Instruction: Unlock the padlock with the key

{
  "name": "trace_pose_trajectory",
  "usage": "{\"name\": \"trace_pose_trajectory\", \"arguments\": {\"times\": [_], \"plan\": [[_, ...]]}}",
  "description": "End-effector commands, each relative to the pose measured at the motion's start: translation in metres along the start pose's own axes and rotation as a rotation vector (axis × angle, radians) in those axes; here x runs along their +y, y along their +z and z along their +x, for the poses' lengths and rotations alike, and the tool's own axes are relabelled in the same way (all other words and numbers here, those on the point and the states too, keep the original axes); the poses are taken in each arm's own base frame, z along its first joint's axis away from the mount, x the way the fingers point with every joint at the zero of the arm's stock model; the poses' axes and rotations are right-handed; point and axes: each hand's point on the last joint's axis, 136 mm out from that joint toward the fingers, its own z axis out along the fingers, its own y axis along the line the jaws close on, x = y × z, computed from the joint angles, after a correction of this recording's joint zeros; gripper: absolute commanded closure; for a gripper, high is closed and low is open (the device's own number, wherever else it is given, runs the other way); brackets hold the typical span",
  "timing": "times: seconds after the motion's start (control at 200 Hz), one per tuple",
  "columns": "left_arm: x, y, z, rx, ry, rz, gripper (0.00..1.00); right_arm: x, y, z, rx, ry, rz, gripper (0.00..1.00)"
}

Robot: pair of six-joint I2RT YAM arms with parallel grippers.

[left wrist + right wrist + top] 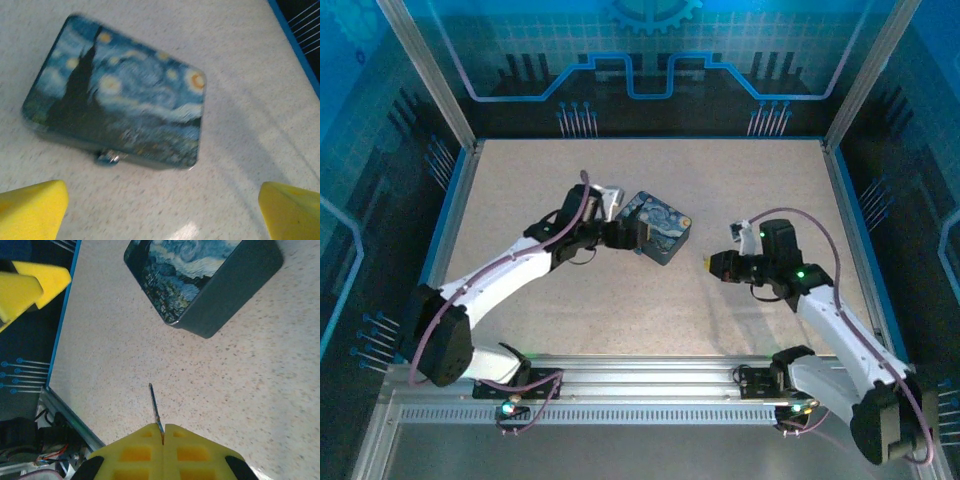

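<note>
Speckled table (pixel 520 190). Blue painted tin (pixel 125 95) lies flat near centre. L gripper (pixel 160 220) spread wide, empty, just short of tin. R gripper (pixel 163 434) pressed tight. Tiny padlock (pixel 108 158), blurry, against tin's near side. Thin key (pixel 154 407) pinched btwn R fingertips, blade out twd tin.

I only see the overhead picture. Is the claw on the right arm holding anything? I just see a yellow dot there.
Observer: Yes. Its wrist camera shows the right gripper shut on a thin dark metal key, blade poking out in front.
Visitor: And where is the lock?
Observer: The left wrist camera shows a tiny bluish padlock, blurred, on the side wall of the dark-blue rectangular tin with the swirly painting, facing the open left gripper.
</note>
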Motion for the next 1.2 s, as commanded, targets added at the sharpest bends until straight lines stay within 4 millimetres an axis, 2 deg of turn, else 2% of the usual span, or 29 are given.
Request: {"name": "trace_pose_trajectory", "arguments": {"times": [0.0, 0.145, 0.27, 0.56, 0.655, 0.67, 0.71, 0.925, 1.196], "plan": [[0.010, -0.003, 0.017, 0.018, -0.070, 0.097, 0.01, 0.020, 0.013, -0.019, -0.022, -0.044, -0.064, 1.00], [0.026, 0.009, 0.032, 0.024, -0.084, 0.115, 0.02, 0.027, 0.038, -0.031, 0.002, -0.049, -0.077, 1.00], [0.037, 0.026, 0.038, 0.034, -0.108, 0.123, 0.07, 0.033, 0.056, -0.045, -0.006, -0.045, -0.105, 1.00], [0.046, 0.060, 0.037, 0.028, -0.083, 0.140, 0.11, 0.028, 0.095, -0.065, 0.003, -0.001, -0.105, 1.00], [0.047, 0.069, 0.037, 0.027, -0.079, 0.157, 0.17, 0.019, 0.111, -0.063, 0.030, 0.018, -0.093, 1.00], [0.047, 0.070, 0.036, 0.026, -0.079, 0.160, 0.18, 0.025, 0.111, -0.072, 0.016, 0.008, -0.105, 1.00], [0.047, 0.073, 0.037, 0.025, -0.079, 0.165, 0.20, 0.023, 0.117, -0.074, 0.018, 0.013, -0.106, 1.00], [0.048, 0.086, 0.040, 0.024, -0.081, 0.203, 0.23, 0.009, 0.145, -0.075, 0.050, 0.042, -0.101, 1.00], [0.049, 0.097, 0.042, 0.040, -0.095, 0.221, 0.25, -0.012, 0.154, -0.060, 0.105, 0.050, -0.019, 1.00]]}}
